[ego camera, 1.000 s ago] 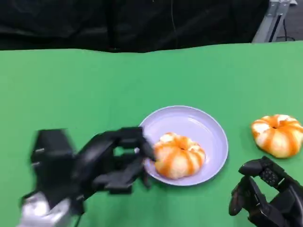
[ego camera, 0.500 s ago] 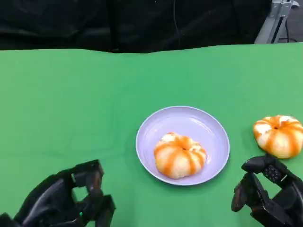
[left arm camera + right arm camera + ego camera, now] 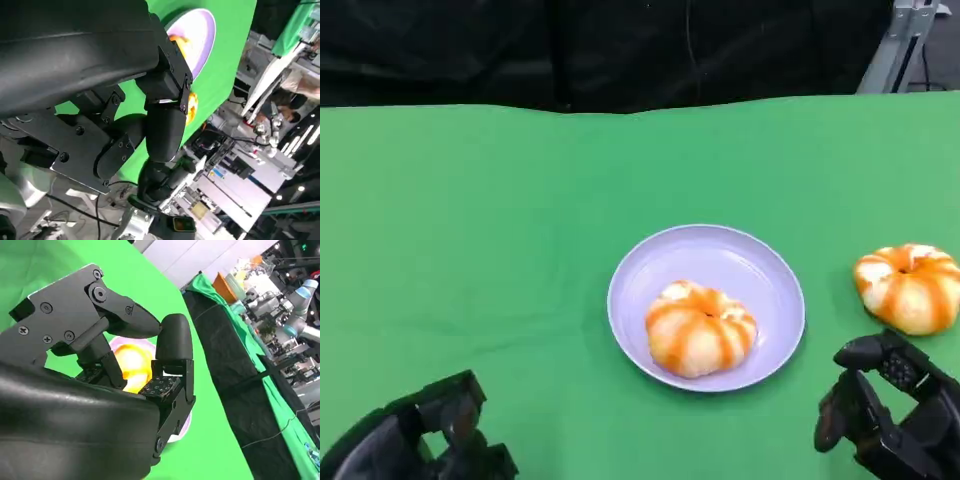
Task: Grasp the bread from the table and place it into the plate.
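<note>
1 orange-striped bread point(image 3: 701, 328) sits in the lavender plate point(image 3: 775, 280), a little toward the robot's side of its middle, on the green table point(image 3: 500, 230). A 2nd bread point(image 3: 910, 287) of the same kind lies on the cloth to the right of the plate, apart from its rim. The left hand point(image 3: 425, 440) is low at the near left corner, well away from the plate, fingers loosely curled and holding nothing; the left wrist view shows its fingers point(image 3: 162, 125) bent with open space around them. The right hand point(image 3: 890, 415) is at the near right corner, just in front of the 2nd bread but not touching it, fingertips nearly together and empty. From the right wrist view, the plate and its bread point(image 3: 132, 365) glow behind the dark fingers point(image 3: 172, 347).
</note>
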